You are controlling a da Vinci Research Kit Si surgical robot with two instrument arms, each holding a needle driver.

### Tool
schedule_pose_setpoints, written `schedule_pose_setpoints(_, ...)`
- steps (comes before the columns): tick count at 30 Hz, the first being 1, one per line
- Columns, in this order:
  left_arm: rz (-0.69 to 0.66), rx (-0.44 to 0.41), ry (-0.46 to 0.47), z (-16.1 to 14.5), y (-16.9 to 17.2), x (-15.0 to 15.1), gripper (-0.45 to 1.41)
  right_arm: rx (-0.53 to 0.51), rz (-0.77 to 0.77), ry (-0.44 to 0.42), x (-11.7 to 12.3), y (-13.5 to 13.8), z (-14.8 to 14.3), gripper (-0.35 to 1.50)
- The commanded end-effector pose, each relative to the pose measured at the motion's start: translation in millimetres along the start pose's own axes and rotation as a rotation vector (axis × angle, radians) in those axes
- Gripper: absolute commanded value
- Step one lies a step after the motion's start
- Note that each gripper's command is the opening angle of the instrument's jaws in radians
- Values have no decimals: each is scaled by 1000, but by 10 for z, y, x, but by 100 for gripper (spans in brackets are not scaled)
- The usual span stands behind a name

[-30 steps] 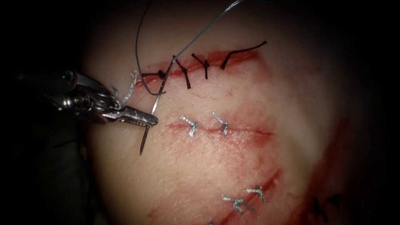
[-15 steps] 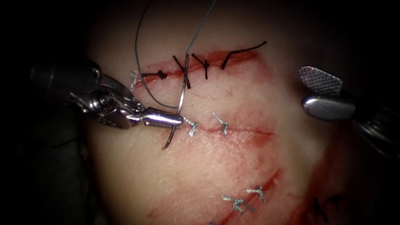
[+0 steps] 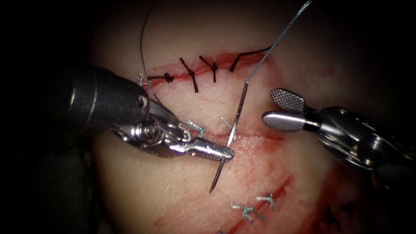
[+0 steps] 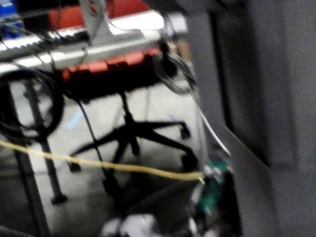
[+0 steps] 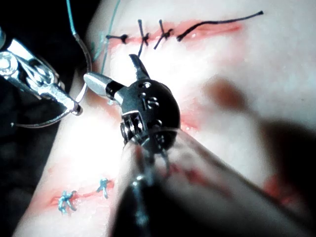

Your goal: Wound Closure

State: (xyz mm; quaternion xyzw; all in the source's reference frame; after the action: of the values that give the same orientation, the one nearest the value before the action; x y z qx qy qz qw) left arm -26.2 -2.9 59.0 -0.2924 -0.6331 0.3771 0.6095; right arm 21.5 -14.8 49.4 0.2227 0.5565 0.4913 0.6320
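Observation:
My left tool reaches in from the left, its jaws shut on the curved needle about a third of the way back from the tip. The needle is free of the tissue and stands over the middle cut, tip down. Grey thread runs from its tail up and to the right. Just right of the needle my right tool is open and holds nothing. In the right wrist view the right tool is open beside the needle, which the left tool holds.
The upper cut carries several black stitches and a loose black thread end. Grey knots sit on the middle cut and grey knots on a lower cut. A slack thread loop hangs at the upper left. Red fluid stains the right side.
The left tool has carried the needle rightward and down, from the upper cut's left end to over the middle cut. The right tool came in from the right, open, close to the needle.

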Motion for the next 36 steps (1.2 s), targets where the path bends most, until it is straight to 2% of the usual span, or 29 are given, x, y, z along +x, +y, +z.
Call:
schedule_pose_setpoints(1, -1, -1, -4, 8, -3, 0, -45, 2, 6, 1, -4, 1, 9, 76)
schedule_pose_setpoints(3, 4, 0, -9, 12, -1, -3, -45, 0, 10, -1, -6, 0, 10, 76)
schedule_pose_setpoints(6, 10, 3, -11, 17, 0, -4, -45, -3, 16, -3, -7, -2, 13, 86)
schedule_pose_setpoints(9, 10, 13, -13, 19, 0, -3, -45, 0, 39, -10, -9, -8, 10, 110)
schedule_pose_setpoints(14, 16, 31, -14, 17, -1, -2, -45, -5, 53, -44, -10, -19, 5, 110)
schedule_pose_setpoints(22, 17, 38, 1, 14, -2, -2, -45, -3, 59, -46, -4, -22, 1, 110)
schedule_pose_setpoints(24, 17, 43, 6, 13, -2, -1, -45, -2, 60, -47, -3, -22, -1, 103)
schedule_pose_setpoints(31, 19, 105, 61, 14, -3, 1, -45, -6, 59, -44, -5, -26, 10, 98)
schedule_pose_setpoints(36, 38, 174, 135, 18, -2, 0, -45, -10, 56, -41, -9, -25, 16, 81)
